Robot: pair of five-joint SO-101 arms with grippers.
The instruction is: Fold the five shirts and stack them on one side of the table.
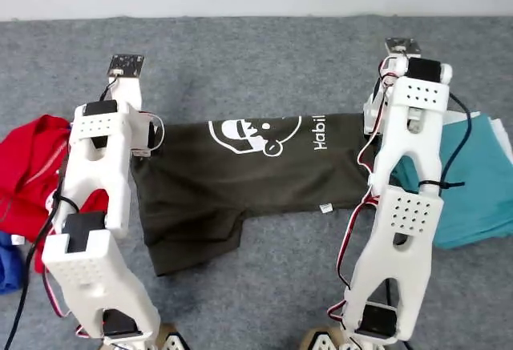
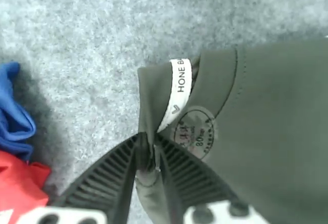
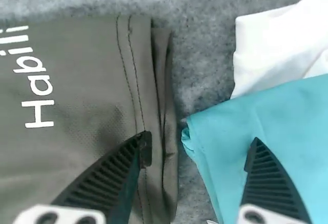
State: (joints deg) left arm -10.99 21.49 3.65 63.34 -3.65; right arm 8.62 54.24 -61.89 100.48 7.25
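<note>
Left claw clamped, right claw spread

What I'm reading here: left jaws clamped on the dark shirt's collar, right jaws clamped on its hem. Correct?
Wrong about the right jaws. The right wrist view shows them open, with one jaw over the hem of the dark shirt and the other over the teal shirt. The left jaws are indeed clamped on the collar.

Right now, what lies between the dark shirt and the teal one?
Only a narrow strip of bare grey mat separates the dark shirt and the teal shirt, as the right wrist view shows. The open right tool straddles it.
</note>
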